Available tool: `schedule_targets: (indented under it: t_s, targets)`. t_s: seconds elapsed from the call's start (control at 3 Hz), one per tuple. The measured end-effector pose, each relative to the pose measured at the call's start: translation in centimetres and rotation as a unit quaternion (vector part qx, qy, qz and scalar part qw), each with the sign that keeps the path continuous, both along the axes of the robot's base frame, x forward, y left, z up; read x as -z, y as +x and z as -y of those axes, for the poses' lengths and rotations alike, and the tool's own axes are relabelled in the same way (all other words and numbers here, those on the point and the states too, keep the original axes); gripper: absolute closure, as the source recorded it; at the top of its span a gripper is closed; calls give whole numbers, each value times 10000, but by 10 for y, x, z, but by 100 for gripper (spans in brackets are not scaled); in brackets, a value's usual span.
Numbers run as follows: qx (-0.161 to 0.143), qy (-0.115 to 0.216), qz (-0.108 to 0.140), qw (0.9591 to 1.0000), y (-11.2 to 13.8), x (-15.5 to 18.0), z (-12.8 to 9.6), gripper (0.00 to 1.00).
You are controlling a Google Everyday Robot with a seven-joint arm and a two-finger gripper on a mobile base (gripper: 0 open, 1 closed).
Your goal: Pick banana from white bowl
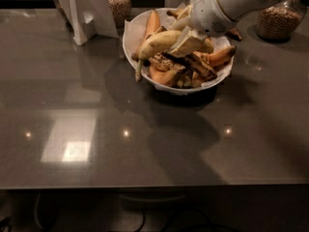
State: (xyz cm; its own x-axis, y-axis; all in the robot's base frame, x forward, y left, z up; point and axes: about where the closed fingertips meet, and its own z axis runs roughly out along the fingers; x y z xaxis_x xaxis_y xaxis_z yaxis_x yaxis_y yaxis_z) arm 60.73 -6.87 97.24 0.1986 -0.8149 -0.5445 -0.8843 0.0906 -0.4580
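My gripper point(179, 35) hangs over the middle of the white bowl point(129, 45), reaching in from the bowl's far right. It is pinched on the thick end of the banana point(157, 43). One beige finger point(187, 43) lies across the near side of the fruit and the other sits on its far side. My white arm point(231, 1) rises away from the bowl towards the upper right.

The banana slopes from my grip down towards the bowl's left rim. Its thin greenish stem pokes out past that rim and hangs above the table point(145, 144). It is the longest fruit in the bowl, a smooth pale yellow-green curve with hardly a dark mark.

Under it, deeper in the bowl, lie the blackened bananas point(190, 65), spotted and split. The orange bananas point(153, 23) are smaller and lean against the bowl's far-left and right sides. White paper point(133, 27) lines the bowl.

The bowl stands on a dark grey, glossy table that mirrors ceiling lights in front of it. Behind the bowl to the left stand a white stand point(79, 11) and a glass jar point(119, 4) of grain. A second glass jar point(278, 19) stands to the bowl's right. Past the table's near edge, in front of the bowl, the floor is dark.
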Motion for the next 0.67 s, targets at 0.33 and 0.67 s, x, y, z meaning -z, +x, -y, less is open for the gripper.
schedule_targets:
  t_s: [0.33,0.67]
  targets:
    - [13,-64,76,9999,-5,-13,5,100]
    - [29,-110,156,9998,-13,-28,12,100]
